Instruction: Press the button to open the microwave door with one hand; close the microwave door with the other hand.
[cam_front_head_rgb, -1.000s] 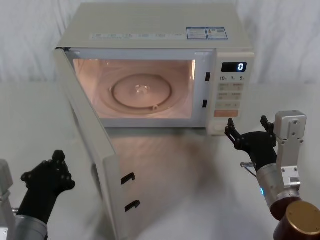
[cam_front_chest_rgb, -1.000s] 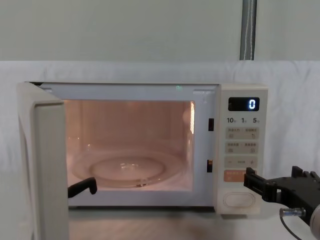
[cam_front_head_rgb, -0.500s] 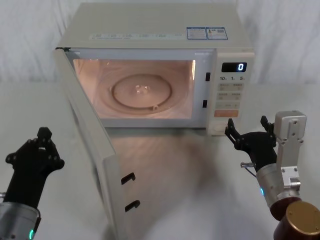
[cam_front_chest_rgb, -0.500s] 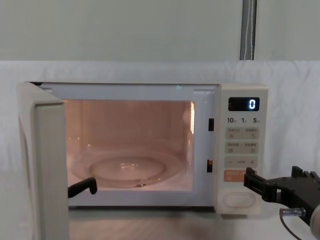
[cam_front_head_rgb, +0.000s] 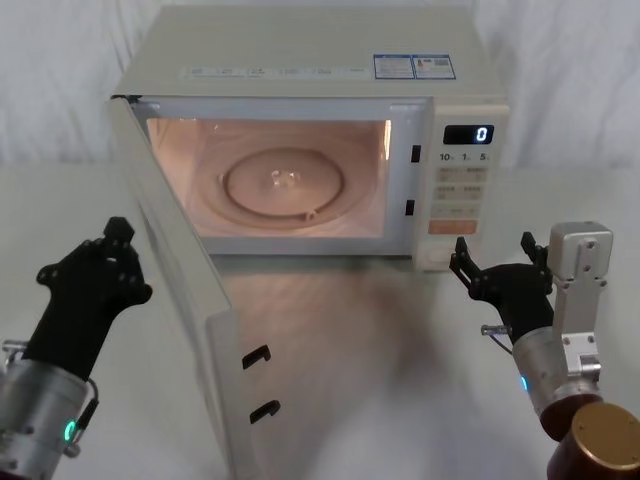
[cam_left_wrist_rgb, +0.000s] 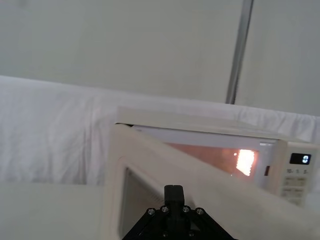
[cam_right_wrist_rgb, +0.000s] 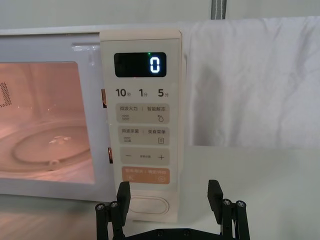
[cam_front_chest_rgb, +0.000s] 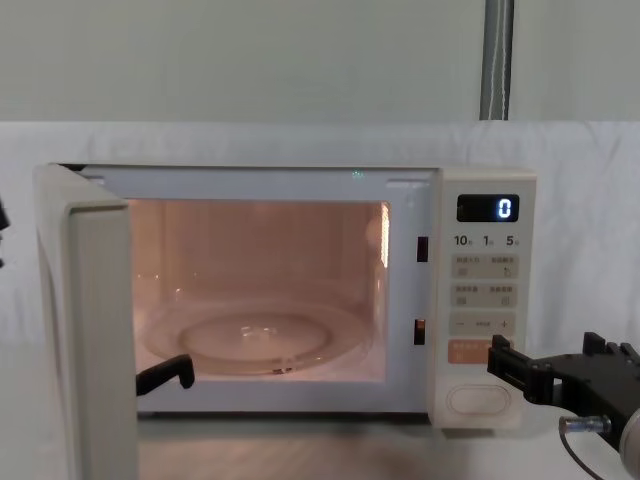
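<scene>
While the microwave door (cam_front_head_rgb: 185, 300) stands swung wide open toward the robot's left, hinged at the oven's left edge, the lit cavity with its glass turntable (cam_front_head_rgb: 283, 185) is exposed. Button (cam_right_wrist_rgb: 148, 205): wide cream oval at the foot of the control panel (cam_right_wrist_rgb: 142, 125), below the orange key (cam_right_wrist_rgb: 145, 175); display reads 0. Right gripper (cam_front_head_rgb: 492, 262): blue ring light on its wrist, low at the right, hovering just in front of the button without touching it, fingers spread apart with one on either side of the button in the right wrist view. Left gripper (cam_front_head_rgb: 108, 255): green ring light on its wrist, raised at the left, just outside the door's outer face, near but apart from it; whether its fingers are apart or together cannot be told.
</scene>
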